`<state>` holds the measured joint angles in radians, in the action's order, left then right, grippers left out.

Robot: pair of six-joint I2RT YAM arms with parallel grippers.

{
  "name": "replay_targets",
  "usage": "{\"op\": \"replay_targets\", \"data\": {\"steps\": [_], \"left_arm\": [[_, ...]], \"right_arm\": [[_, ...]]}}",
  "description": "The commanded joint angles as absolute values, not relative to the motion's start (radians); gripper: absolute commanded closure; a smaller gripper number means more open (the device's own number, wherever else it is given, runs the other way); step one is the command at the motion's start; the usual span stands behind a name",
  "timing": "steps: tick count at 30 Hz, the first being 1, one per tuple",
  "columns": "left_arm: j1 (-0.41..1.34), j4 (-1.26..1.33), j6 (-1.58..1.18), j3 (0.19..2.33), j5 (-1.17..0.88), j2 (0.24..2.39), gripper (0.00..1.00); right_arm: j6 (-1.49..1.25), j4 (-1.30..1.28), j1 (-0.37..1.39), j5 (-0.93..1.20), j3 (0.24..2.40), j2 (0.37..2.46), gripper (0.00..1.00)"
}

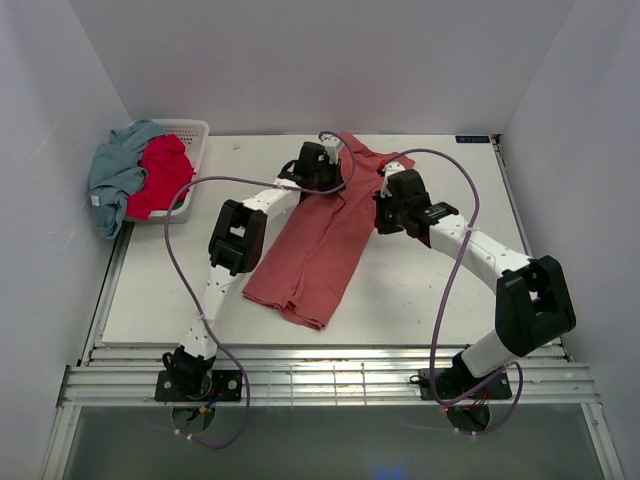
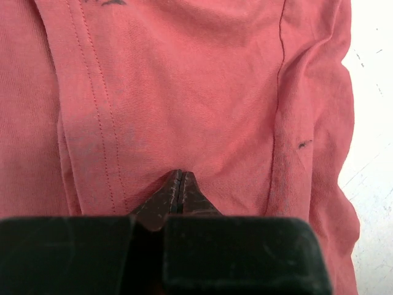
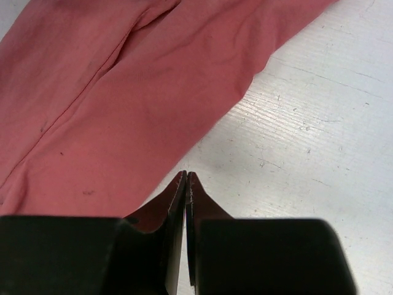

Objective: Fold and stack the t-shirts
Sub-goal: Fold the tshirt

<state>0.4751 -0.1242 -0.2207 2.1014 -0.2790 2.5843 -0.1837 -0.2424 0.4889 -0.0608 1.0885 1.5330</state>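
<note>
Left tool (image 2: pixel 178 176), tips pressed together, sits over the salmon-red t-shirt (image 1: pixel 318 240). Right tool (image 3: pixel 186 176), likewise closed and empty, hangs just off its edge above the counter (image 3: pixel 319 123). The shirt lies mid-counter with its sides folded in to a long strip, so best straighten it and go on folding. The white lattice basket (image 1: pixel 196 134), far left, holds the crimson t-shirt (image 1: pixel 160 176); the grey-blue t-shirt (image 1: pixel 114 166) drapes over its rim.

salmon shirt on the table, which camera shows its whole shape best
The top external view: the salmon shirt shows nearly whole there, stretched diagonally across the white table. The left wrist view shows only close-up fabric and stitched seams; the right wrist view shows just one edge of it against the table.
</note>
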Motion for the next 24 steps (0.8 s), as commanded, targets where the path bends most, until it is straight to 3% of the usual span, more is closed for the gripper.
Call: {"op": "replay_targets", "data": {"steps": [1, 16, 24], "left_arm": [[0.457, -0.215, -0.196, 2.06, -0.178, 2.583, 1.0], [0.371, -0.233, -0.33, 1.836, 0.122, 2.485, 1.0], [0.365, -0.261, -0.394, 1.812, 0.147, 2.47, 1.0]], "right_arm": [[-0.196, -0.253, 0.5, -0.072, 1.095, 1.5, 0.92], [-0.209, -0.264, 0.506, -0.071, 1.091, 1.522, 0.92], [-0.212, -0.267, 0.508, -0.067, 1.085, 1.532, 0.92]]}}
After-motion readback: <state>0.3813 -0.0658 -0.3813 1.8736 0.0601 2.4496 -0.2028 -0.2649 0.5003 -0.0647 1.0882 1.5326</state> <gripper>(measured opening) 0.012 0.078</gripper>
